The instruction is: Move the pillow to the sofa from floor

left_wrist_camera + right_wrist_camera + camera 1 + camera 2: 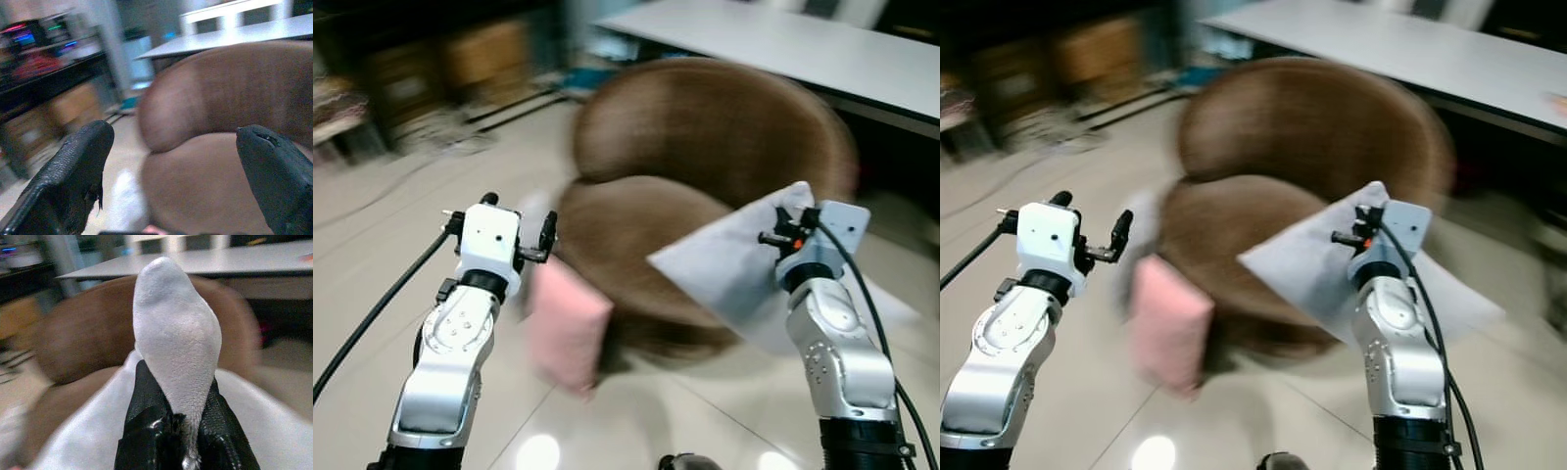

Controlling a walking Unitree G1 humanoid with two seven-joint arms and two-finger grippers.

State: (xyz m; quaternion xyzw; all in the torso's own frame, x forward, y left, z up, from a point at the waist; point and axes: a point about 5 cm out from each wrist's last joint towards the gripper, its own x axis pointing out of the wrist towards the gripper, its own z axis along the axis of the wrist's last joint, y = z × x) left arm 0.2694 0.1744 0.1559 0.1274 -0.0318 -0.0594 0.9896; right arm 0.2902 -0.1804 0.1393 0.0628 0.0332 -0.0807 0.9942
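Fingers [146,431] of the right end effector [182,428] are seen clamped tight on a corner of the white pillow [734,269], which bulges up between them in the right wrist view. By that corner the pillow is held off the floor [411,255], its body spread flat and slanting over the front right part of the brown sofa [705,147]; whether its lower edge is touching the seat cannot be told through the blur. The left end effector [173,161] is held wide, nothing between its fingers [73,171], and is pointed at the sofa's left side, raised well above the seat. Just beside it, a pink pillow [568,328] is seen standing on the floor, leaned against the sofa's lower front left. The sofa is round and low-backed, with a curved backrest behind the seat. Behind it, a long pale surface [783,44] is stretched across the upper right. Dark shelving [431,69] with boxes is ranged along the far left wall, and cables [372,313] are trailed across the glossy tiled floor. Both eye views are heavily blurred.
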